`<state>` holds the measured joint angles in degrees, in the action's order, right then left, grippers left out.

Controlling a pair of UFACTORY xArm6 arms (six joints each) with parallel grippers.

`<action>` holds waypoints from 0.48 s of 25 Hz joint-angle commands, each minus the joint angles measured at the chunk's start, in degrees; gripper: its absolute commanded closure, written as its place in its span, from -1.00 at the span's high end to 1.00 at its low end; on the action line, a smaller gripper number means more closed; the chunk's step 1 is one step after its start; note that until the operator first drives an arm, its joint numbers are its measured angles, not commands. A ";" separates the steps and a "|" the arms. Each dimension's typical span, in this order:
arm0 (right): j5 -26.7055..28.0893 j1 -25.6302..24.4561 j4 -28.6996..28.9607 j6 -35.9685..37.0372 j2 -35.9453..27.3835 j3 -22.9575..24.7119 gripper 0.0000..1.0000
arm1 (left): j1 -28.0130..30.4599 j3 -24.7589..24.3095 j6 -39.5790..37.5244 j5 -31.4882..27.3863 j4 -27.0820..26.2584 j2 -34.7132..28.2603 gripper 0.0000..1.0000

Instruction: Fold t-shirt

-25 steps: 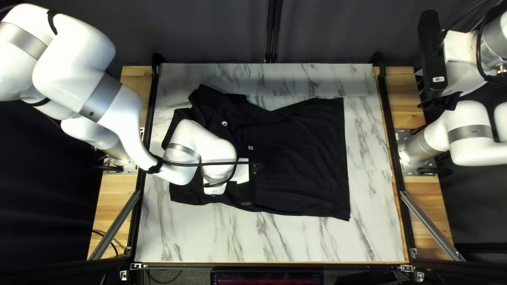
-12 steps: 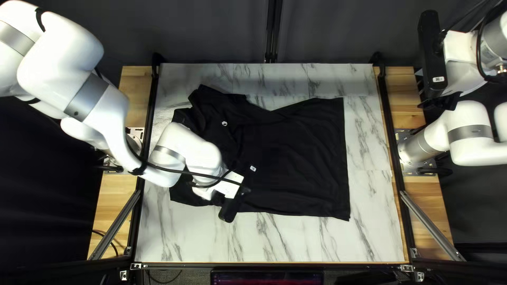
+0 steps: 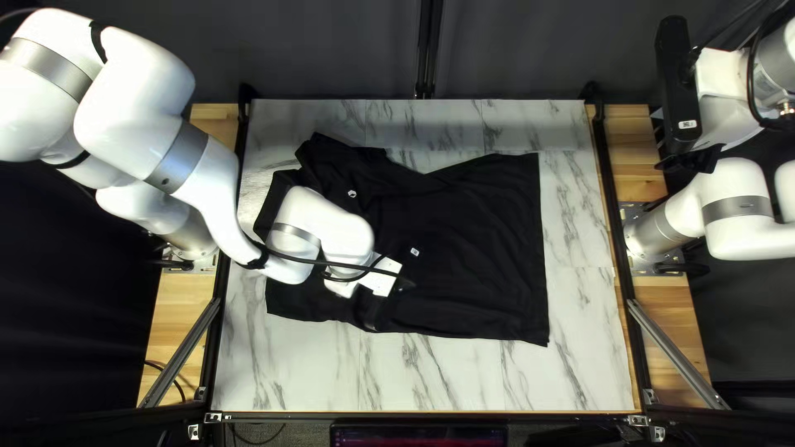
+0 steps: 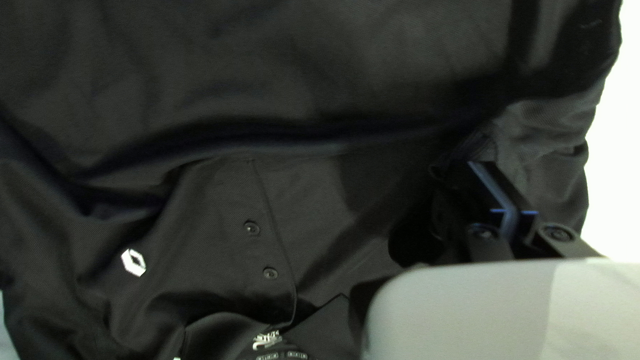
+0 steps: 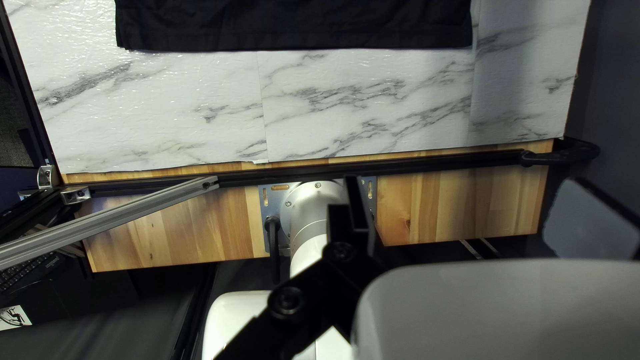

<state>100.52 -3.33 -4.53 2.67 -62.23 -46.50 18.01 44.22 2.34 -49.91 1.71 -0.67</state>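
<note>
Looking down from the top left view, the black t-shirt sits in the middle of the marble surface. Its right part is flat and boxy, the left part rumpled and doubled over on itself. Up close in the left wrist view it's got a button placket and a little white logo, with a thick fold running across ahead of the hand. The left hand is down on the cloth by the shirt's near hem, lower centre of the frame, with fabric bunched against it. Honestly can't tell if it's apart or clamped on anything. The right hand is spread apart and holding nothing, parked over its own base at the right edge. Versus half a second ago: the left hand was poking past the hem over bare marble and now it's back over the fabric, and the small white tag has slid right and a bit toward the top.
</note>
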 commanded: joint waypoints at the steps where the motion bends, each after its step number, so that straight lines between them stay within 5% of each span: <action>1: 0.00 0.00 0.00 0.00 0.00 0.00 1.00 | 4.90 0.11 -10.13 -3.02 2.48 -0.69 1.00; 7: 0.00 0.00 0.00 0.00 0.00 0.00 1.00 | 12.23 1.53 -25.02 -11.12 4.97 -2.25 1.00; 12: 0.00 0.00 0.00 0.00 0.00 0.00 1.00 | 9.17 -9.43 -28.08 -11.04 4.99 -11.39 1.00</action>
<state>100.52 -3.33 -4.53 2.67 -62.23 -46.50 29.02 40.82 -23.89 -61.06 6.59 -6.54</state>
